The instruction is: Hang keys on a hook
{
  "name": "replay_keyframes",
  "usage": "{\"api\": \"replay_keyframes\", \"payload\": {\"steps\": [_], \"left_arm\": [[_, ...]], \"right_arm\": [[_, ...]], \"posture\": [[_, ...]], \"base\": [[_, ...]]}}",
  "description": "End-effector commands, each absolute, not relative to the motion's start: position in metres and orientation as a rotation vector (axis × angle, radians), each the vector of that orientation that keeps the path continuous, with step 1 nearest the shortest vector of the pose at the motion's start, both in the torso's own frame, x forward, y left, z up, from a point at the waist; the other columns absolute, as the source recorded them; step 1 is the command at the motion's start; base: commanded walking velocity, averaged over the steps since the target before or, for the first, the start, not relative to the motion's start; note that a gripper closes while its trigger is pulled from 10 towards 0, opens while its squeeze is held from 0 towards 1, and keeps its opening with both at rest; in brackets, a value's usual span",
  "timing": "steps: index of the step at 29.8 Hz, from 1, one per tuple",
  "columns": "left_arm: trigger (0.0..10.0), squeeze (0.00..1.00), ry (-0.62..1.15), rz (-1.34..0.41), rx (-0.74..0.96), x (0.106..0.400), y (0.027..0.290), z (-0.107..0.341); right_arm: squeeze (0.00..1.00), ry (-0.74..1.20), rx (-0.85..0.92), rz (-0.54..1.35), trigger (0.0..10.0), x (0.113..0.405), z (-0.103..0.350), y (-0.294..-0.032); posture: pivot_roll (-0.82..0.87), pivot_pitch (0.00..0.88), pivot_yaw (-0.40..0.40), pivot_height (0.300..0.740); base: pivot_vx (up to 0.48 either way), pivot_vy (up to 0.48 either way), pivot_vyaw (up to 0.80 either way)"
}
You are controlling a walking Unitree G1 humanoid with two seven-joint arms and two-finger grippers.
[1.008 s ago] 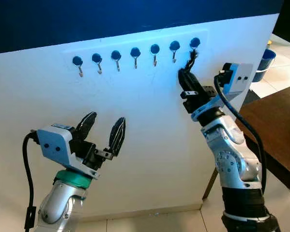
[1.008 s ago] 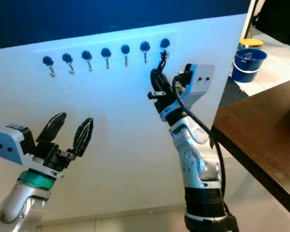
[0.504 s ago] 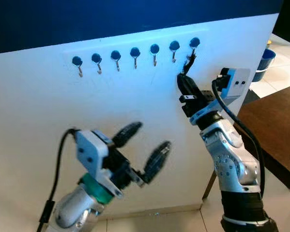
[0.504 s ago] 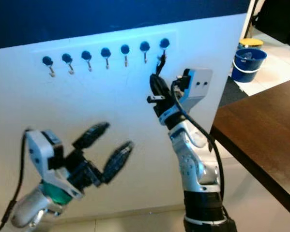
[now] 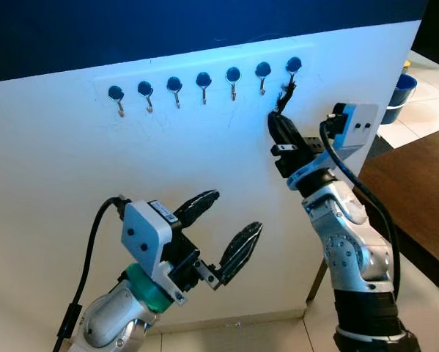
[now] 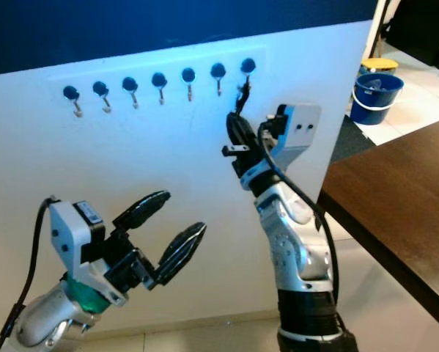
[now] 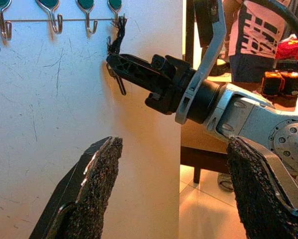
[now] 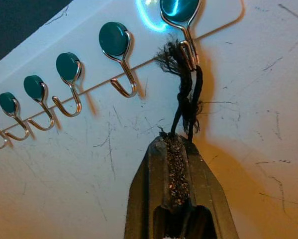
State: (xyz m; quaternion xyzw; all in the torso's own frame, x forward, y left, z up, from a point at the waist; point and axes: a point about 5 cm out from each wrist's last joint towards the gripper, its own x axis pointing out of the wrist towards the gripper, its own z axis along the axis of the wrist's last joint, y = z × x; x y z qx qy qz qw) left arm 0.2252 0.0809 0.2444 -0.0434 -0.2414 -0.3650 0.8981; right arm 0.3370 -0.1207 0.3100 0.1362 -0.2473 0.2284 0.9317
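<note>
A white wall panel [image 5: 204, 169] carried a row of seven teal-capped hooks [image 5: 204, 83] near its top; a frayed black cord [image 8: 186, 99] hung on the hook at the three o'clock end.

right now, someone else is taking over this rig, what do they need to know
Right gripper: shut on the black cord, held up at the rightmost hook of the wall row.
Left gripper: open, holding nothing, raised low in front of the wall.
Done: the cord's loop is at the hook, apparently over it.
A key hangs below the fingers.
Left: confirm the loop is seated, open, back away.
</note>
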Motion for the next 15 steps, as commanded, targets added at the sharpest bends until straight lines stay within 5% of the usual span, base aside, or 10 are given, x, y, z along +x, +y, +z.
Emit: {"api": "replay_keyframes", "payload": {"steps": [1,9,10,15], "left_arm": [[10.0,0.0,-0.494,-0.741,-0.085,0.224,0.084,0.244],[10.0,0.0,-0.495,-0.73,-0.087,0.225,0.087,0.245],[10.0,0.0,-0.496,-0.727,-0.088,0.225,0.087,0.245],[10.0,0.0,-0.498,-0.715,-0.099,0.225,0.089,0.245]], "right_arm": [[1.0,-0.508,0.289,0.499,10.0,0.334,0.31,-0.116],[1.0,-0.521,0.276,0.526,10.0,0.33,0.31,-0.114],[0.0,-0.535,0.255,0.535,10.0,0.327,0.31,-0.112],[0.0,-0.594,0.229,0.55,10.0,0.316,0.314,-0.111]], "posture": [[-0.15,0.122,0.24,0.74],[-0.15,0.124,0.242,0.74],[-0.15,0.124,0.242,0.74],[-0.15,0.123,0.241,0.74]], "base": [[0.0,0.0,0.0],[0.0,0.0,0.0],[0.0,0.0,0.0],[0.0,0.0,0.0]]}}
